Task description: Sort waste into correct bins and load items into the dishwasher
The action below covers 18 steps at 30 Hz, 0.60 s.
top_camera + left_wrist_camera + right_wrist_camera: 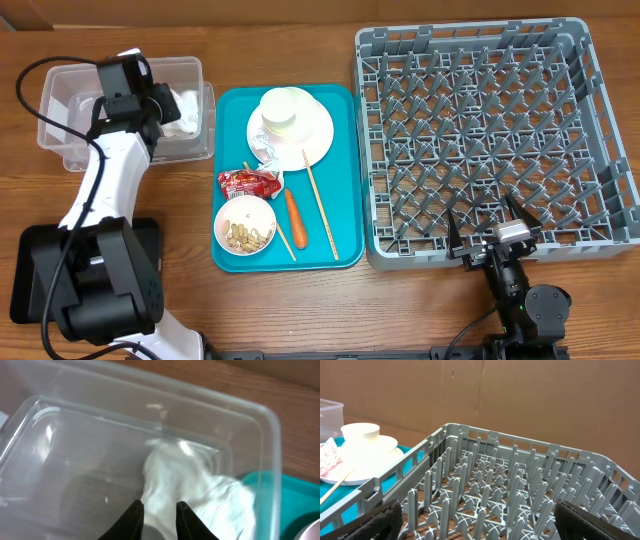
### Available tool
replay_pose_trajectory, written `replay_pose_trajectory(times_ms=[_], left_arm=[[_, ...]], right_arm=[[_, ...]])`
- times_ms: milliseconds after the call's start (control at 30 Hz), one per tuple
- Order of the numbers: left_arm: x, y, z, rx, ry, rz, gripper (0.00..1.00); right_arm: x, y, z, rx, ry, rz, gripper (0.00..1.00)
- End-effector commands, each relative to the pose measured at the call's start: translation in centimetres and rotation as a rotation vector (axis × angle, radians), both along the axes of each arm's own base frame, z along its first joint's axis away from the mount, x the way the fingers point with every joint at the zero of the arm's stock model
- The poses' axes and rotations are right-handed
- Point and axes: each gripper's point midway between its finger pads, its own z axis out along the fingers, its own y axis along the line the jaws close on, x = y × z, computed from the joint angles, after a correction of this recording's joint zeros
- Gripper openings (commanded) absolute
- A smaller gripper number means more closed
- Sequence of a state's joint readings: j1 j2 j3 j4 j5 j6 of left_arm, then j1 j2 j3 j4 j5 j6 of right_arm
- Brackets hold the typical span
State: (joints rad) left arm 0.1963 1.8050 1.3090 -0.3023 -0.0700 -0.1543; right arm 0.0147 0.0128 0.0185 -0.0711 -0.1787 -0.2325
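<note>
My left gripper (159, 510) (160, 105) is inside the clear tub (60, 95) (260, 425), its jaws narrowly apart and above crumpled white paper (200, 490) (186, 108) at the tub's right end. On the teal tray (345, 170) sit a white plate (315, 135) with a white cup (287, 108) and another crumpled white piece (266, 152), a red wrapper (248, 182), a white bowl (245, 225) of beige scraps, an orange carrot (294, 218) and two chopsticks (320, 205). My right gripper (490, 232) (475, 515) is wide open and empty at the near edge of the grey dish rack (490, 130) (495, 460).
The black tray (30, 270) lies at the front left, partly hidden under my left arm's base. The plate and cup also show at the left of the right wrist view (362, 442). A brown cardboard wall (520, 395) stands behind the table.
</note>
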Motion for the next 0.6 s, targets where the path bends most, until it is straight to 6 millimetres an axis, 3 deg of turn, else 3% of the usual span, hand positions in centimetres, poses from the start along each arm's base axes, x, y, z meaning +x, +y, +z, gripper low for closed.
replay_pose_trajectory(times_ms=[0, 100, 133, 200, 267, 400, 567], left_arm=[[-0.6, 0.7, 6.3, 0.003, -0.095, 0.02, 0.31], [-4.2, 0.7, 11.4, -0.008, -0.114, 0.075, 0.3], [-5.8, 1.0, 12.6, -0.027, -0.121, 0.13, 0.22], [-10.0, 1.8, 14.3, -0.085, -0.125, 0.306, 0.04], [-14.3, 2.7, 15.0, -0.148, -0.12, 0.495, 0.04], [-19.8, 4.1, 14.4, -0.168, -0.074, 0.685, 0.04], [-24.4, 5.2, 10.2, -0.2, 0.082, 0.78, 0.04]], right_arm=[[0.0, 0.0, -0.2, 0.007, -0.003, -0.002, 1.0], [0.0, 0.0, -0.2, 0.007, -0.003, -0.002, 1.0], [0.0, 0.0, -0.2, 0.007, -0.003, -0.002, 1.0], [0.0, 0.0, -0.2, 0.007, -0.003, -0.002, 1.0], [0.0, 0.0, -0.2, 0.007, -0.003, -0.002, 1.0], [0.0, 0.0, -0.2, 0.007, -0.003, -0.002, 1.0], [0.0, 0.0, -0.2, 0.007, -0.003, -0.002, 1.0]])
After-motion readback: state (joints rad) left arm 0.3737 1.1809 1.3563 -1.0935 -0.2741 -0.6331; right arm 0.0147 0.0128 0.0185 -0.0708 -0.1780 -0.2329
